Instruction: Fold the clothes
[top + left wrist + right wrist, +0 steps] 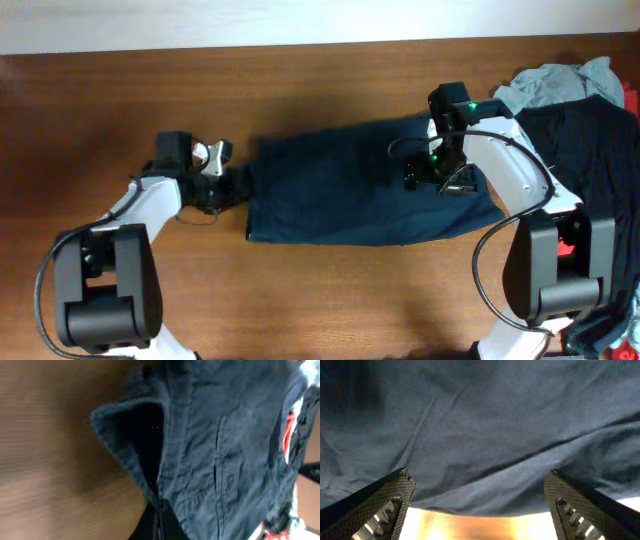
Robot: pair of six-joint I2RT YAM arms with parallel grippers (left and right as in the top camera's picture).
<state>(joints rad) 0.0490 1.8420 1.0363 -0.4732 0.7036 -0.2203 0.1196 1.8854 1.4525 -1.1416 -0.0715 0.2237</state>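
Note:
The dark navy shorts [350,190] lie spread flat across the middle of the brown table. My left gripper [232,185] is at their left edge. In the left wrist view its dark jaws [159,522] are closed on a seam of the shorts [210,435], and a flap of the cloth stands lifted off the table. My right gripper [440,178] is over the right part of the shorts. In the right wrist view its two toothed fingers [480,510] are wide apart, and the edge of the shorts [480,435] lies just ahead of them, not gripped.
A pile of other clothes sits at the right edge of the table: a light grey shirt [555,85], a black garment [600,150] and something red [632,95]. Bare wooden table [330,290] runs along the front and the left.

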